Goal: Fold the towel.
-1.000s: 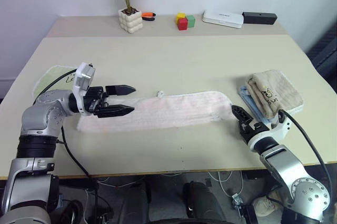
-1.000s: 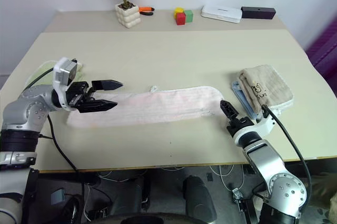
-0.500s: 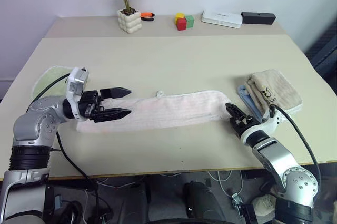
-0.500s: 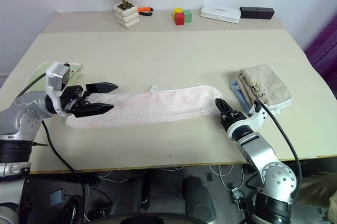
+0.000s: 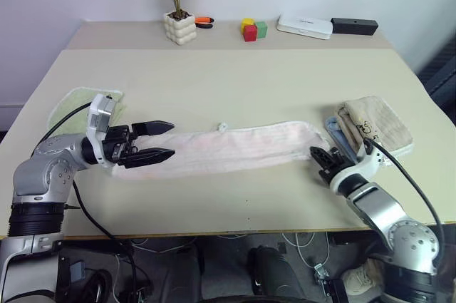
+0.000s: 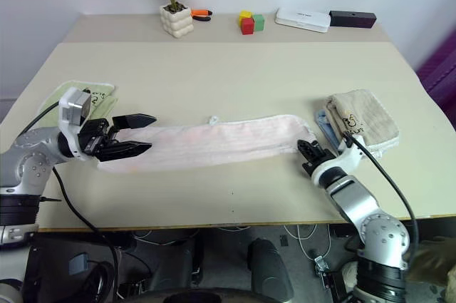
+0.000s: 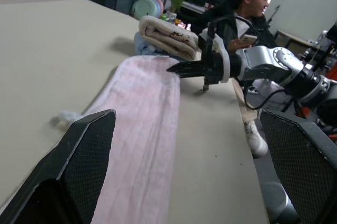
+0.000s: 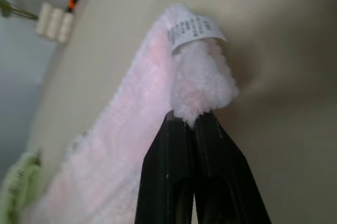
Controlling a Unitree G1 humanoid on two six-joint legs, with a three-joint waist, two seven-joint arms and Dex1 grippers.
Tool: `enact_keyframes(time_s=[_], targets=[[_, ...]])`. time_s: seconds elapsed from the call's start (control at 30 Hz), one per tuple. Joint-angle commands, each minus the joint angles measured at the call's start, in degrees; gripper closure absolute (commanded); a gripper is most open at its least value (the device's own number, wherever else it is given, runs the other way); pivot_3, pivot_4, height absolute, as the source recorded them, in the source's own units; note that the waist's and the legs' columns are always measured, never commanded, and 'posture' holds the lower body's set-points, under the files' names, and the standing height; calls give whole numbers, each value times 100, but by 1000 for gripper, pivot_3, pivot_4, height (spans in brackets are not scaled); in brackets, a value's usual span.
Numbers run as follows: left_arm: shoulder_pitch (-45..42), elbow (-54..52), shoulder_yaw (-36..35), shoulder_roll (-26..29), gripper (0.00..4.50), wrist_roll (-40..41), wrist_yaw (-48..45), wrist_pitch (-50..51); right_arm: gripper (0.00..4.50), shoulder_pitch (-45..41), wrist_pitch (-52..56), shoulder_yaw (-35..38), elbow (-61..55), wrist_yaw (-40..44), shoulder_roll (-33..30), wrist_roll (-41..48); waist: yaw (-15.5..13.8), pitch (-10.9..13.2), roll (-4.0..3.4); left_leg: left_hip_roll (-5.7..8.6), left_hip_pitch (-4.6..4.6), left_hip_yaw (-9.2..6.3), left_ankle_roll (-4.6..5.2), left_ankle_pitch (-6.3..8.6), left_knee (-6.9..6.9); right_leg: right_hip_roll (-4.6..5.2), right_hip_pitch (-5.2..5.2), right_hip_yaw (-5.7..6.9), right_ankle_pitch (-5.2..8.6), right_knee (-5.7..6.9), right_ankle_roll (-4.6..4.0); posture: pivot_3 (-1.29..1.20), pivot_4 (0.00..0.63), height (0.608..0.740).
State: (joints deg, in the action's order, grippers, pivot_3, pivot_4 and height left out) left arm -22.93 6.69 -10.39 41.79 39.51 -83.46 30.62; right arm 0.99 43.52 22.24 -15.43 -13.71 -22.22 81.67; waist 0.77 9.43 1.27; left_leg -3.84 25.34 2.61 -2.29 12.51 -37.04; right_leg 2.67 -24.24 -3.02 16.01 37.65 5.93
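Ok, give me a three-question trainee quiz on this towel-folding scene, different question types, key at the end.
1. True or false: the right gripper is shut on the end of the pink towel.
2. The left gripper over the towel's other end is: A) open, B) shut on the towel, C) holding the green towel.
3. Fill in: the folded beige towel lies on the robot's ____ side of the table.

Key: 1 true; 2 A; 3 right.

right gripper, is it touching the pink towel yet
Touching. In the right wrist view the right gripper has its black fingers shut on the end of the pale pink towel, just under the white label, with no gap showing.
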Motion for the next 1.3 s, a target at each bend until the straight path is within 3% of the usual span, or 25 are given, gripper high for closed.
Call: enact_keyframes(time_s=[0.03, 0.13, 0.27, 0.5, 0.6, 0.97, 1.3], targets=[[-25, 22, -180, 42, 0, 100, 5, -70, 4467, -43, -46, 434, -381, 325, -394, 78, 6, 0, 0, 0, 0, 0, 0, 0, 0, -1, 0, 0, 0, 0, 0, 0, 150, 740], [5, 74, -208, 59, 0, 91, 8, -93, 4467, -32, 129, 69, -869, 980, -961, -434, 26, 1, -2, -1, -2, 0, 0, 0, 1, -3, -1, 0, 0, 0, 1, 0, 150, 740], [89, 107, -274, 116, 0, 76, 7, -125, 4467, -486, 20, -1303, -1653, 1942, -1796, -2116, 46, 1, -2, -4, -3, -2, 4, 2, 3, -10, -5, -1, 0, 0, 1, 0, 150, 740], [505, -233, -418, 268, 0, 20, -2, -255, 4467, -1070, -190, -2471, -1996, 3089, -2140, -3519, -21, 2, 1, 0, 7, 0, 6, 3, -3, -1, -5, 1, 0, -9, 0, 0, 150, 740], [834, -419, -426, 346, 0, -247, 40, -713, 4467, -1367, -193, -2808, -1847, 3404, -1963, -3831, -8, 2, 2, 0, 6, 6, 6, 3, -8, 2, -4, -2, 0, -12, -2, 0, 150, 740], [1682, -1284, -978, 523, 0, 216, 417, -428, 4467, -1865, -260, -3822, -1292, 4247, -1327, -4918, 2, 2, 3, -4, 4, 6, 6, 4, -6, -1, -5, -1, 0, -12, -2, 0, 150, 740], [2046, -1704, -1228, 628, 0, 449, 660, -226, 4467, -1952, -112, -4126, -962, 4459, -801, -5453, 3, 2, 4, -4, 3, 6, 6, 4, -4, -2, -6, 0, 0, -11, -2, 0, 150, 740]])
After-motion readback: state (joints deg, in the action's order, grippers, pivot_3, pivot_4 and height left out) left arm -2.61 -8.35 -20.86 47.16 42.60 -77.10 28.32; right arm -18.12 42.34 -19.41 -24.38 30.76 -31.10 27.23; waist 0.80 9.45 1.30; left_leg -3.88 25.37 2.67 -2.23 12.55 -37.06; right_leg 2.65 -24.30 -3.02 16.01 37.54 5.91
